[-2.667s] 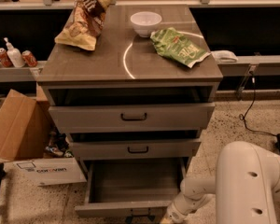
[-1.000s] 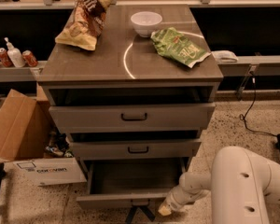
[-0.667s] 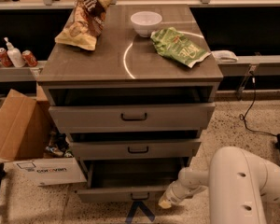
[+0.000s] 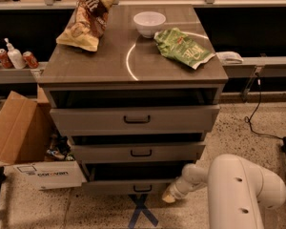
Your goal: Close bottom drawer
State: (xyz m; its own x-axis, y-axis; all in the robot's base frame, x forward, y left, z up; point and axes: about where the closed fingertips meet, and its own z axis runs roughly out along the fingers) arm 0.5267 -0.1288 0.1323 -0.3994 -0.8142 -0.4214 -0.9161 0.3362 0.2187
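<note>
**1. Surface / room**
- Cabinet tabletop (image 4: 109, 61): grey wood-grain, smooth, with a bright ring-shaped light reflection near centre.
- On it, upper part of frame: white round bowl (image 4: 149, 23) at centre. Crumpled brown-and-yellow chip bag (image 4: 88, 20) to its left. Flat green chip bag (image 4: 183, 46) to its right, reaching the tabletop's right edge.
- Floor (image 4: 238, 132): pale speckled terrazzo. Blue tape X (image 4: 142, 213) at bottom centre, in front of the cabinet.
- Left of frame: open brown cardboard box (image 4: 19, 132), with a white printed carton (image 4: 45, 174) below it. On the low ledge behind: two red cans (image 4: 30, 59) and a white pump bottle (image 4: 13, 55).
- Right of frame: white flat object (image 4: 229, 57) on the ledge, type unclear. Dark cable (image 4: 257, 113) runs down to the floor.

**2. Drawers**
- Top drawer (image 4: 133, 119): widest front, pulled out, dark gap above it.
- Mid drawer (image 4: 138, 152): pulled out less.
- Bottom drawer (image 4: 119, 187): lower centre of frame, narrowest front, still partway open, with a dark slot above the panel. Small dark bar handle (image 4: 142, 189) at centre.

**3. Robot**
- White glossy rounded arm (image 4: 243, 190) fills the lower right corner.
- Hand (image 4: 170, 194): pale tip at the right end of the bottom drawer front, low, near the floor. It looks to be against the panel. Open or closed: cannot tell.

**4. Hidden / cut off**
- Drawer interiors are in shadow, contents not visible.
- Arm base is cut off by the frame's bottom edge.
- Carton print is not fully legible.
</note>
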